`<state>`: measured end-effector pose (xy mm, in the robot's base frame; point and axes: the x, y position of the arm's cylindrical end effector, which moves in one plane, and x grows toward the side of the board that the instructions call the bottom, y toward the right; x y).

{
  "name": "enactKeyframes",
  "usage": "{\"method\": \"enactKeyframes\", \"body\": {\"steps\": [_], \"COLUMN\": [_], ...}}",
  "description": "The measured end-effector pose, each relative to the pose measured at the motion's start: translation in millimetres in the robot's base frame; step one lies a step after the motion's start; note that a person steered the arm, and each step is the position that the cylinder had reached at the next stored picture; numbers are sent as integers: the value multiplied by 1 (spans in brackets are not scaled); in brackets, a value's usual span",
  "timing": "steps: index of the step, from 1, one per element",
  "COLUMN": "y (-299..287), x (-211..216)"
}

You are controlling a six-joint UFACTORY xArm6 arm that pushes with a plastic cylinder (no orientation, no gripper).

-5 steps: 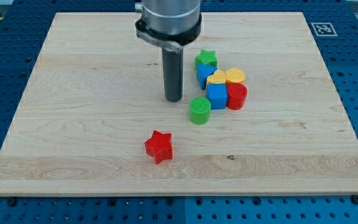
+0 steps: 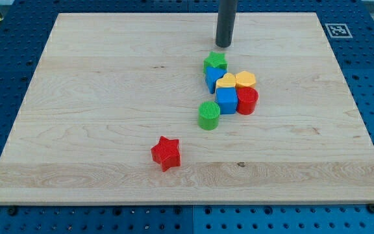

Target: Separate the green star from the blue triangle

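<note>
The green star (image 2: 215,62) sits at the top of a cluster right of the board's centre, touching the blue triangle (image 2: 212,78) just below it. My tip (image 2: 223,45) stands on the board just above the green star, a little to its right, with a small gap between them. The rod rises out of the view's top.
The cluster also holds two yellow blocks (image 2: 226,81) (image 2: 245,80), a blue block (image 2: 226,101) and a red cylinder (image 2: 247,101). A green cylinder (image 2: 208,115) stands at its lower left. A red star (image 2: 166,153) lies alone lower down. The wooden board (image 2: 96,110) rests on a blue pegboard.
My tip moved from left of the cluster, beside the green cylinder, up and to the right to just above the green star. No block moved.
</note>
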<state>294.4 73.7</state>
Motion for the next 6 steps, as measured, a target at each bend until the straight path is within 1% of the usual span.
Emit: {"method": "enactKeyframes", "body": {"steps": [1, 2, 4, 5, 6], "y": [2, 10, 10, -11, -52], "x": [0, 15, 69, 91, 93]}}
